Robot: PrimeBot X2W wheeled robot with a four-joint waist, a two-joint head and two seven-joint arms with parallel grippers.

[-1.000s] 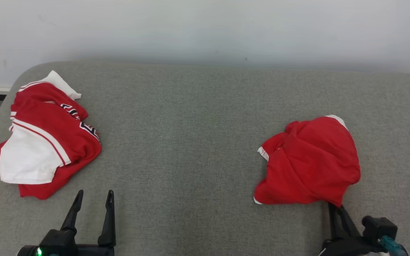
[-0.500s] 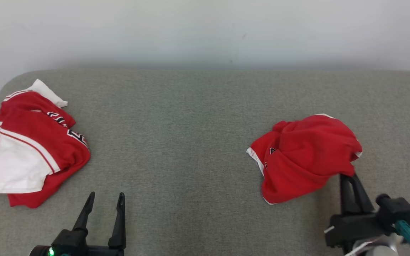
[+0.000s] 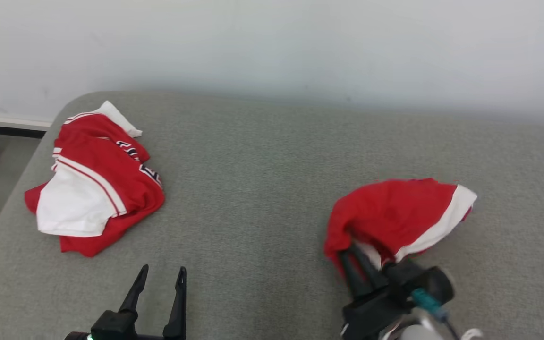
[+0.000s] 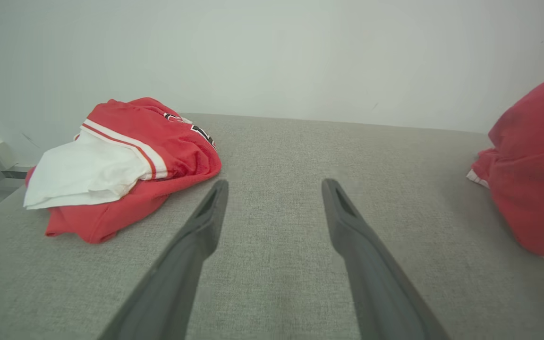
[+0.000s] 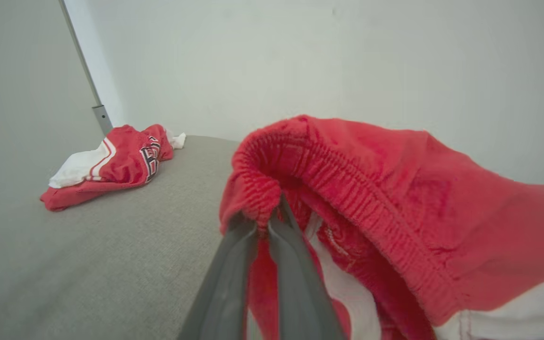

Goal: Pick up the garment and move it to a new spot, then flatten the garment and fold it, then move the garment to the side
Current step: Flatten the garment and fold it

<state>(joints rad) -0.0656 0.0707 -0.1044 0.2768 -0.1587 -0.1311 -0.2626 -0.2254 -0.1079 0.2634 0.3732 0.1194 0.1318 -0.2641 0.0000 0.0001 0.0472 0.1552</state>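
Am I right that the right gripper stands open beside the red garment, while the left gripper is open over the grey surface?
Not quite. The right gripper is not open beside the red garment: it is pinched shut on the garment's elastic waistband, as the right wrist view shows. The left gripper is indeed open over the grey surface.

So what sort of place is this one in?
Probably a bare indoor test room, not a home: a grey fabric-covered surface against a plain white wall, with a crumpled red-and-white garment and red shorts.
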